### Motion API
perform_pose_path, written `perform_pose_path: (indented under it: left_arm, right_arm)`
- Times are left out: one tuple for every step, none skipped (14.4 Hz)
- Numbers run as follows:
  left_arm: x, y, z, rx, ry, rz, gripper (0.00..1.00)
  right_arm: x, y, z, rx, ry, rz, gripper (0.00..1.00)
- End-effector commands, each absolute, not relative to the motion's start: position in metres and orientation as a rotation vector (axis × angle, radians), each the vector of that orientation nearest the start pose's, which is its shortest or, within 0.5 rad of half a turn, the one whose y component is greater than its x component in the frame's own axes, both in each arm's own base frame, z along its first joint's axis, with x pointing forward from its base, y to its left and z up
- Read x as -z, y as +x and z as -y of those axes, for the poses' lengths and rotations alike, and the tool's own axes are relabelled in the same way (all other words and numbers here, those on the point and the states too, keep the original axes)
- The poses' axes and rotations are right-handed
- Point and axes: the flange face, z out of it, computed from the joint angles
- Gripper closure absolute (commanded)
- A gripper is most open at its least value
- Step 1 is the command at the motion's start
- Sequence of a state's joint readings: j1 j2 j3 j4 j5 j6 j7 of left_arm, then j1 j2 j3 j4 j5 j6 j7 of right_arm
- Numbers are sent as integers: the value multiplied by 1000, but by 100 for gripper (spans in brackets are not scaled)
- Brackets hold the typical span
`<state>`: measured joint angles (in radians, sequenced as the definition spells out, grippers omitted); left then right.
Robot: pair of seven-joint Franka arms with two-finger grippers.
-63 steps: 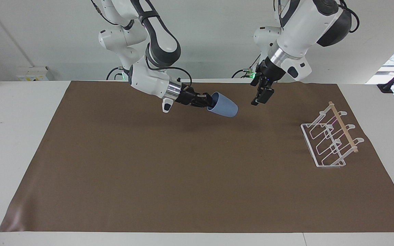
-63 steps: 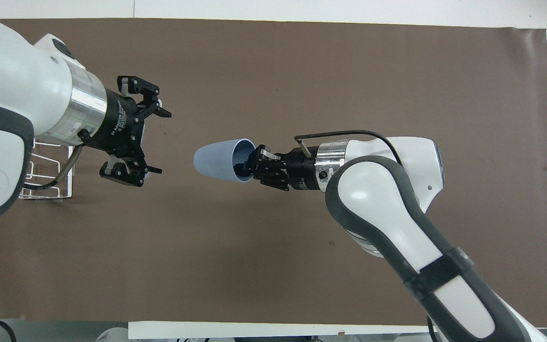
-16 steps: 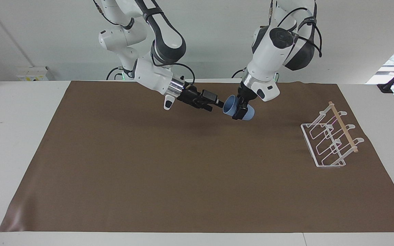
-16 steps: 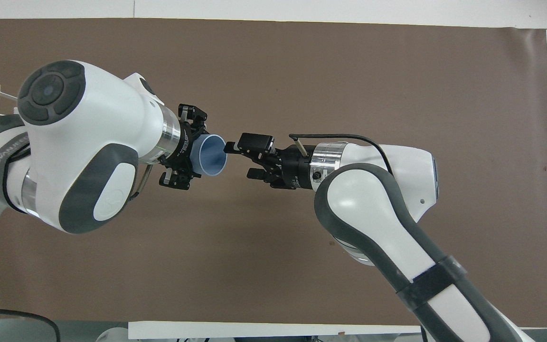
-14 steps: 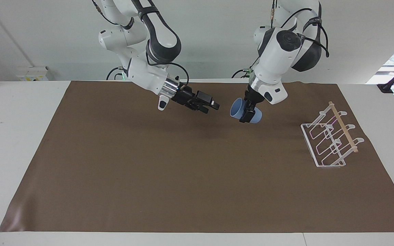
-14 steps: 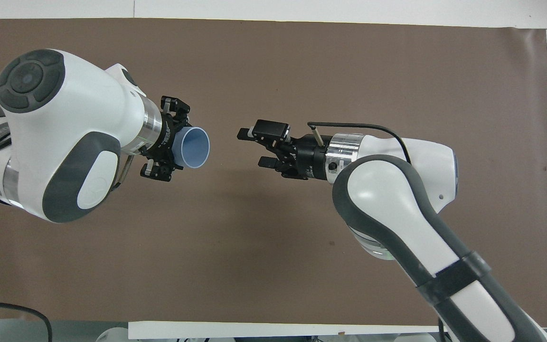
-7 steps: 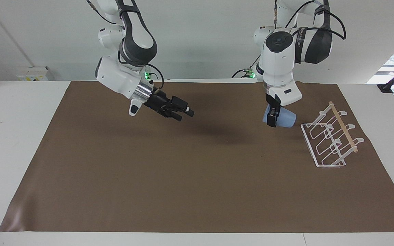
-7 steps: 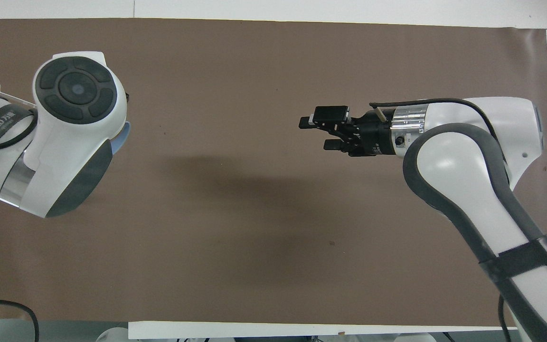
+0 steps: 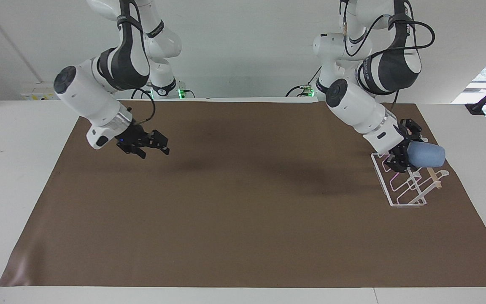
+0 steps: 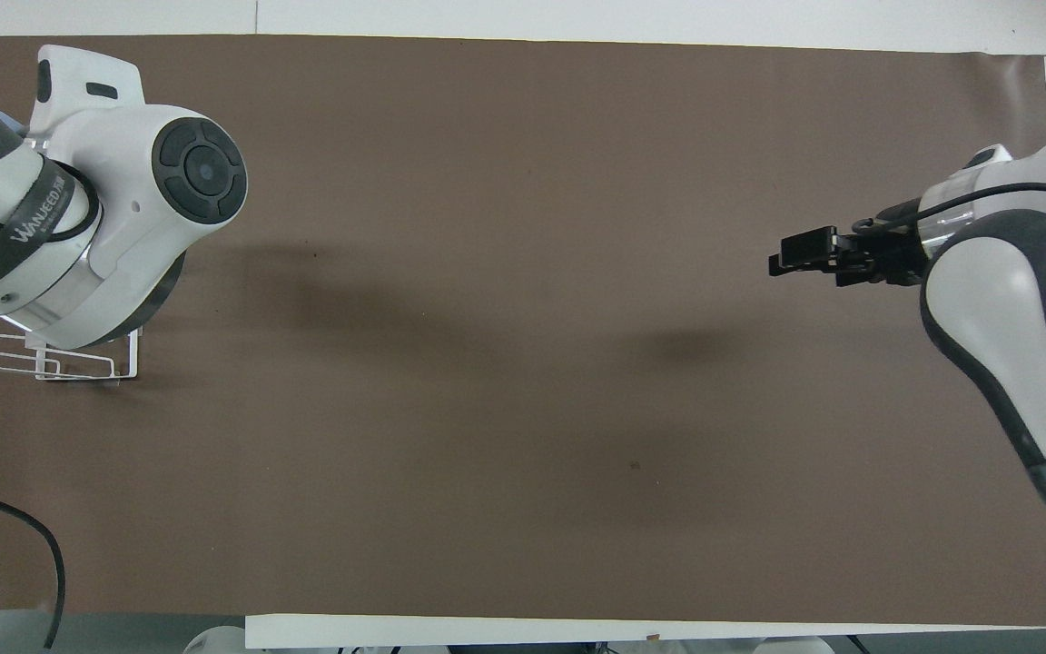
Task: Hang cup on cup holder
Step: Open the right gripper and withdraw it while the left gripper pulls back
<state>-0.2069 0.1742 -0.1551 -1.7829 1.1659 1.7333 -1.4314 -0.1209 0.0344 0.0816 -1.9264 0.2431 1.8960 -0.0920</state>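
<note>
Blue cup gripped by left tool over cup holder; right tool spread, empty.

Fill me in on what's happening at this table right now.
The left gripper is shut on the light blue cup, held on its side over the white wire cup holder at the left arm's end of the brown mat. The cup is not hung yet. The right gripper is open and holds nothing, moving away over the mat toward the right arm's end.

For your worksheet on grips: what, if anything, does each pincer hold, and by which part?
The left pincer holds the cup around its body, over the cup holder. The right pincer holds nothing.
</note>
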Motion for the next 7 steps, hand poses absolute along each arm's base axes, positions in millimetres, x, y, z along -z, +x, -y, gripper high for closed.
perform_pose_path:
  left_arm:
    - [-500, 606, 126, 952, -1941, 674, 100]
    - [-499, 606, 127, 954, -1939, 674, 100]
    - [-498, 605, 129, 962, -1938, 678, 100]
    - [-496, 602, 130, 983, -1918, 687, 100]
    - [-483, 601, 128, 1047, -1827, 675, 100]
    - [-462, 607, 128, 1092, -1755, 666, 100]
    - [-446, 609, 132, 1098, -1704, 659, 100]
  right_arm:
    - [-510, 566, 21, -85, -3093, 77, 0]
    - [-524, 564, 23, -101, -3121, 88, 0]
    - [-538, 561, 25, -120, -3138, 91, 0]
    - [-556, 557, 26, -137, -3151, 93, 0]
    - [-572, 554, 28, -159, -3163, 93, 0]
    - [-585, 552, 30, -164, -3178, 95, 0]
    - [-594, 551, 31, -164, -3192, 94, 0]
